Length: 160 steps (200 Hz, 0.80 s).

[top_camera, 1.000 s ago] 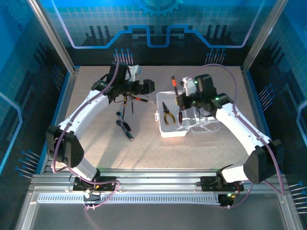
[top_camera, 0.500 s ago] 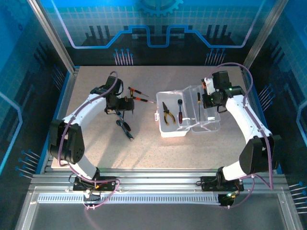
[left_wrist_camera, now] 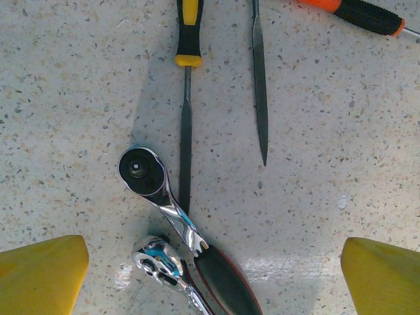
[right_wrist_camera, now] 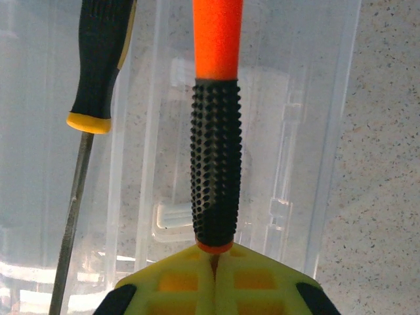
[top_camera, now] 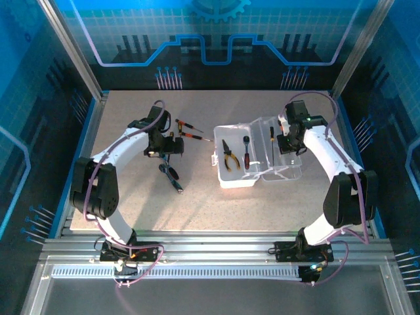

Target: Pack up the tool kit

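Observation:
The tool kit's clear case (top_camera: 226, 178) lies open at mid table, with pliers (top_camera: 229, 156) and a red-and-black ratchet (top_camera: 246, 152) in its base. Its lid (top_camera: 289, 172) is folded out to the right, with a yellow-and-black screwdriver (top_camera: 272, 140) (right_wrist_camera: 98, 65) on it. My right gripper (top_camera: 287, 133) (right_wrist_camera: 213, 272) hangs over the lid, shut on the shaft of an orange-and-black-handled tool (right_wrist_camera: 214, 164). My left gripper (top_camera: 165, 149) (left_wrist_camera: 213, 282) is open, with its yellow fingers (left_wrist_camera: 39, 275) spread to either side of two chrome ratchets (left_wrist_camera: 157, 197) on the table.
Loose on the table left of the case lie a yellow-and-black-handled tool (left_wrist_camera: 188, 33), a thin file (left_wrist_camera: 260, 98) and two orange-handled tools (top_camera: 190, 131). The blue enclosure walls stand close on both sides and at the back.
My right gripper has carried the orange-handled tool from above the case's base to above the lid. My left arm has swung down and left over the ratchets.

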### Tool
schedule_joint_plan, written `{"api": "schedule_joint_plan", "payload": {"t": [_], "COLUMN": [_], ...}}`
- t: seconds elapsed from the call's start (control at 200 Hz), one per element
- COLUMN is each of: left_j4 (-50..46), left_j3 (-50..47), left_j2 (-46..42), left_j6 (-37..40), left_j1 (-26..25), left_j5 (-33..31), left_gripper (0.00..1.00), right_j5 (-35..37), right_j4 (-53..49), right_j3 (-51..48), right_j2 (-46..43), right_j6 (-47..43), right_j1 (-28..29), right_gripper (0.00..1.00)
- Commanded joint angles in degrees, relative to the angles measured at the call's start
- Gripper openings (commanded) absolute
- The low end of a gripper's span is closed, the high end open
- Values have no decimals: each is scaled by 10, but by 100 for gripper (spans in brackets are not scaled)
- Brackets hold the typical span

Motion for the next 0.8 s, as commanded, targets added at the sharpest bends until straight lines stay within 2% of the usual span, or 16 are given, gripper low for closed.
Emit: {"api": "schedule_joint_plan", "payload": {"t": [0.0, 0.61, 0.69, 0.795], "left_j4": [2, -19, -20, -11], "left_j3": [4, 36, 30, 3], "left_j2": [11, 47, 50, 45], "left_j6": [12, 14, 5, -17], "left_j1": [5, 8, 10, 17], "left_j5": [-3, -25, -22, -24], "left_gripper": [99, 99, 99, 100], "right_j5": [-11, -15, -14, -15], "right_j4": [-9, -30, -39, -48], "right_j3": [-1, 5, 15, 28], "right_j2": [8, -40, -52, -69], "right_j6": [0, 1, 2, -1], "right_j1": [11, 27, 34, 51], "right_gripper": [0, 43, 57, 92]}}
